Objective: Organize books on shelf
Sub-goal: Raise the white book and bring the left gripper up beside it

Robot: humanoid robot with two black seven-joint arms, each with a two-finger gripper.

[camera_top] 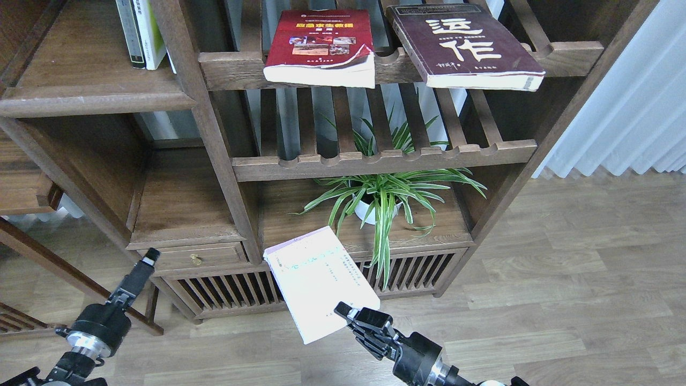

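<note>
My right gripper (347,312) is shut on the lower edge of the pale lilac-white book (316,279) and holds it tilted in the air in front of the bookcase's low part. The red book (321,45) and the dark-maroon book (463,45) lie flat on the upper slatted rack. Thin upright books, one yellow-green with a black border (143,32), stand on the solid dark-brown shelf (91,96) at the upper left. My left gripper (147,262) is low at the left, empty and pointing up; its fingers cannot be told apart.
A spider plant in a white pot (375,209) stands on the low shelf behind the held book. A second slatted rack (375,161) lies under the upper one. A small drawer (193,257) is near my left gripper. A pale curtain (632,107) hangs at the right.
</note>
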